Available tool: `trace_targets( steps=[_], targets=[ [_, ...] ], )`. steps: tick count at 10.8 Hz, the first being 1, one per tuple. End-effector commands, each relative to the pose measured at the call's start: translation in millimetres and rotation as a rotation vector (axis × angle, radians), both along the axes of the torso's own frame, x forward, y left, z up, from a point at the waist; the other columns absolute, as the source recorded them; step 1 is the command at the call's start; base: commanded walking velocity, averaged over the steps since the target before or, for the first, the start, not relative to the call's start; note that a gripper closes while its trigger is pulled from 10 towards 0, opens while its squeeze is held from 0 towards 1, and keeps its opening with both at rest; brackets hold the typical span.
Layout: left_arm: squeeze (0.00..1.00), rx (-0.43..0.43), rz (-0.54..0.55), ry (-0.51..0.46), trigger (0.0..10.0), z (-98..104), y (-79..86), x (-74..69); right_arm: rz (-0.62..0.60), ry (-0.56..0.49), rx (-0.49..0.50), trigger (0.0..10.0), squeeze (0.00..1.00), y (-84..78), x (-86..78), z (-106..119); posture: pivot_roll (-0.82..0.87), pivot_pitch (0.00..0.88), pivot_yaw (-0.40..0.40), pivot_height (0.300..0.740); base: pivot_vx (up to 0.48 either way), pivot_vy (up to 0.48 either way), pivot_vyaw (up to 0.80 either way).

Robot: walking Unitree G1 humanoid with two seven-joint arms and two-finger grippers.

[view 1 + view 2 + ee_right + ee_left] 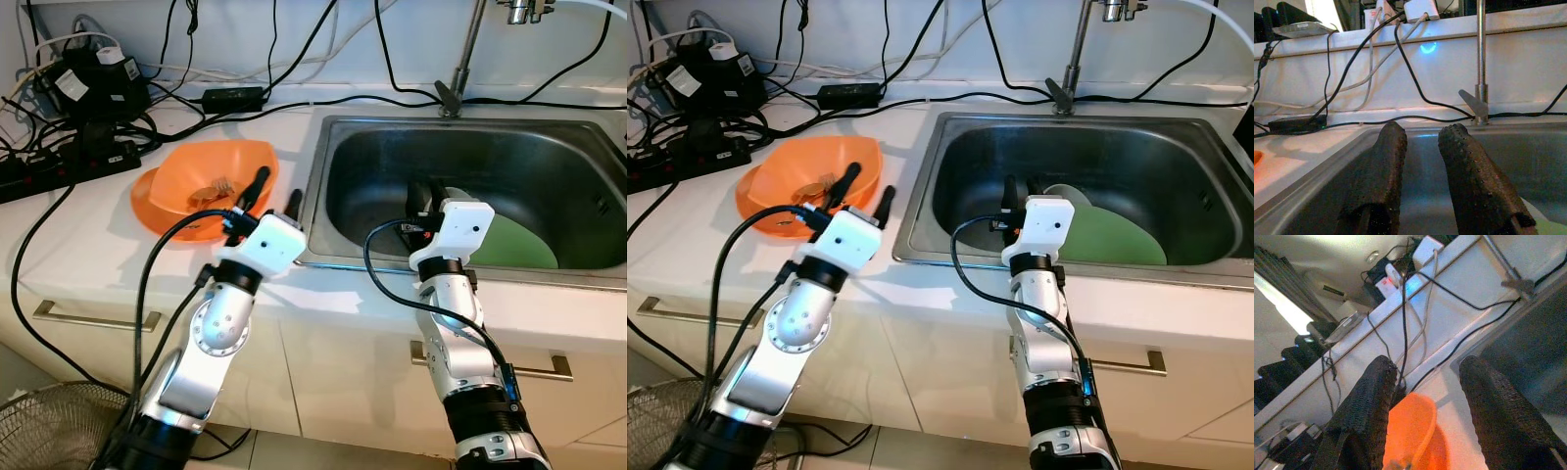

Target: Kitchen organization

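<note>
An orange bowl (186, 181) with small brownish bits in it sits on the white counter, left of the steel sink (392, 137). My left gripper (276, 193) hovers open and empty over the bowl's right rim; in the left wrist view the bowl (1410, 431) lies under the spread gripper (1427, 369). A green plate (514, 245) lies in the sink with a pale rounded dish (1063, 193) behind it. My right gripper (425, 192) reaches over the sink's front edge, just left of the plate. Its fingers (1393, 147) stand slightly apart with nothing between them.
A faucet (468, 54) rises behind the sink. Black power strips (69, 162), adapters and several cables crowd the counter's back left. Cabinet fronts with metal handles (93, 315) lie below the counter. A round wire grille (49, 426) stands on the floor at lower left.
</note>
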State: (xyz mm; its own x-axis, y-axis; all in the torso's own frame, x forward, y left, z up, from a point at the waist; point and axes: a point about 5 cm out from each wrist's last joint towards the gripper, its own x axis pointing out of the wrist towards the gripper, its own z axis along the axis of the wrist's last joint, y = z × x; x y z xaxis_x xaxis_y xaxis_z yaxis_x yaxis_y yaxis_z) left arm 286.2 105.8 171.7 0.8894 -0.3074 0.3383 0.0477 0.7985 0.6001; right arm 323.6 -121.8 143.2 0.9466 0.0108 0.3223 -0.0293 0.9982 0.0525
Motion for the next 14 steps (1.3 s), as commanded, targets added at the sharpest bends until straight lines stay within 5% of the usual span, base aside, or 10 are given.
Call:
trace_targets(
  steps=[1, 6, 10, 11, 12, 13, 14],
  targets=[
    [0.0, 0.015, 0.031, -0.029, 10.0, 4, 5.9, -0.7, 0.017, 0.042, -0.002, 10.0, 0.0, 6.7, -0.5, -7, 0.11, 0.0, 0.061, 0.74, 0.0, 0.0, 0.0],
    [0.0, 0.152, 0.192, 0.047, 10.0, -20, 31.2, 2.7, 0.01, 0.053, -0.001, 10.0, 0.0, 5.2, 2.1, -7, 0.12, 0.0, 0.057, 0.74, 0.0, 0.0, 0.0],
    [0.0, 0.155, 0.232, 0.06, 10.0, -22, 35.5, 6.2, 0.009, 0.053, 0.0, 10.0, 0.0, 5.5, 1.9, -7, 0.11, 0.0, 0.057, 0.74, 0.0, 0.0, 0.0],
    [0.0, 0.146, 0.237, 0.066, 4.2, -22, 35.5, 8.0, 0.008, 0.055, 0.0, 10.0, 0.0, 5.2, 2.0, -7, 0.11, 0.0, 0.058, 0.74, 0.0, 0.0, 0.0],
    [0.0, 0.144, 0.237, 0.068, 3.4, -22, 35.1, 9.2, 0.007, 0.056, 0.0, 10.0, 0.0, 5.0, 2.0, -7, 0.11, 0.0, 0.057, 0.74, 0.0, 0.0, 0.0],
    [0.0, 0.144, 0.228, 0.073, 3.8, -23, 33.8, 10.6, 0.006, 0.059, 0.0, 10.0, 0.0, 5.3, 2.0, -7, 0.11, 0.0, 0.057, 0.74, 0.0, 0.0, 0.0],
    [0.0, 0.142, 0.227, 0.079, 7.9, -23, 33.3, 11.9, 0.007, 0.06, 0.001, 10.0, 0.0, 5.6, 2.2, -7, 0.1, 0.0, 0.057, 0.74, 0.0, 0.0, 0.0]
  ],
)
